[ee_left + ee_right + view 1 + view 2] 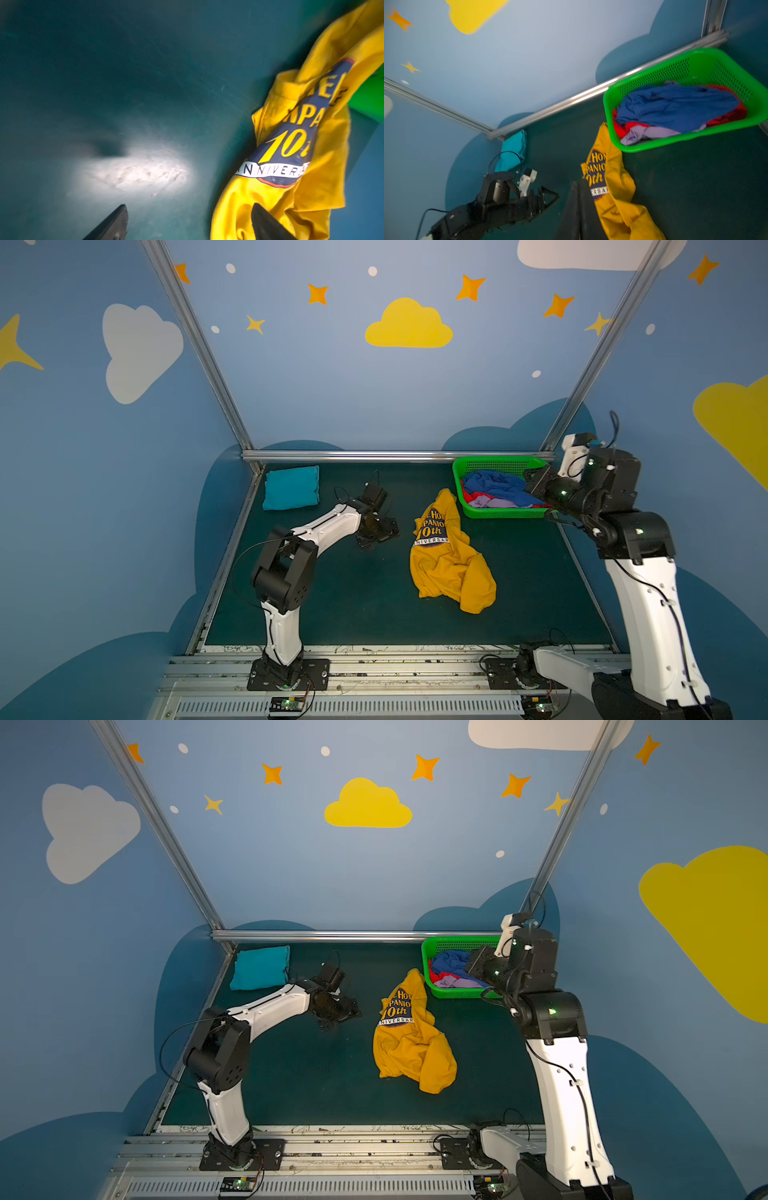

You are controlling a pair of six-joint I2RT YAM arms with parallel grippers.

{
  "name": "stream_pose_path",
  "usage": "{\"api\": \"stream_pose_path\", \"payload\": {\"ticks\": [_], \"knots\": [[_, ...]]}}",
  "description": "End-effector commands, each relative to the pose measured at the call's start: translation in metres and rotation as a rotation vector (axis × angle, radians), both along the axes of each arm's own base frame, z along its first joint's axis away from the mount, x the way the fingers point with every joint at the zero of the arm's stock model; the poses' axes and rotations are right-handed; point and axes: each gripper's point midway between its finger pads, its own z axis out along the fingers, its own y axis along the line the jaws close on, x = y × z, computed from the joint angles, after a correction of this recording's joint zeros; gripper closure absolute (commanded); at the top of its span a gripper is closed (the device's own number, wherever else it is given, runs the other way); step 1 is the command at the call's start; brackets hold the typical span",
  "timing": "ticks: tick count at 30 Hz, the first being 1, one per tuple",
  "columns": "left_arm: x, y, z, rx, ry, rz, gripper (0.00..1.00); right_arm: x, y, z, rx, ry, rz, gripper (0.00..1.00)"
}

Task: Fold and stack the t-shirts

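the yellow t-shirt [449,564] lay crumpled on the surface [353,593] just ahead of the open left gripper [384,533], its long axis crosswise to that reach. the right gripper [579,187] hung shut, higher, by the basket [498,512].

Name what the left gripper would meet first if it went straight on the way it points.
The mat or the yellow t-shirt, near its navy print; which comes first can't be told: the left gripper is tilted down to some degree, but how steeply is unclear.
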Motion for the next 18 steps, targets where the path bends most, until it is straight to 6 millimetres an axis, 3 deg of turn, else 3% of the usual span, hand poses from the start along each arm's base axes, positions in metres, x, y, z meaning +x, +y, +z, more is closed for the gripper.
{"api": "stream_pose_path", "payload": {"ticks": [1, 2, 4, 8, 14, 18], "knots": [[0.001, -0.016, -0.007, -0.002, 0.011, -0.03, 0.07, -0.018, 0.026, -0.05, -0.111, 0.134, 0.139, 0.72], [0.005, -0.018, -0.011, 0.001, 0.017, -0.027, 0.07, -0.026, 0.036, -0.069, -0.164, 0.173, 0.176, 0.57], [0.015, -0.022, -0.014, 0.006, 0.011, -0.027, 0.07, -0.041, 0.056, -0.103, -0.251, 0.219, 0.238, 0.4], [0.045, -0.038, -0.007, -0.007, -0.021, -0.039, 0.08, -0.071, 0.102, -0.162, -0.318, 0.235, 0.375, 0.2], [0.082, -0.055, 0.003, -0.059, -0.069, -0.033, 0.1, -0.095, 0.147, -0.241, -0.317, 0.384, 0.433, 0.17], [0.097, -0.069, -0.007, -0.105, -0.062, -0.031, 0.19, -0.102, 0.165, -0.278, -0.3, 0.478, 0.446, 0.22]]}}
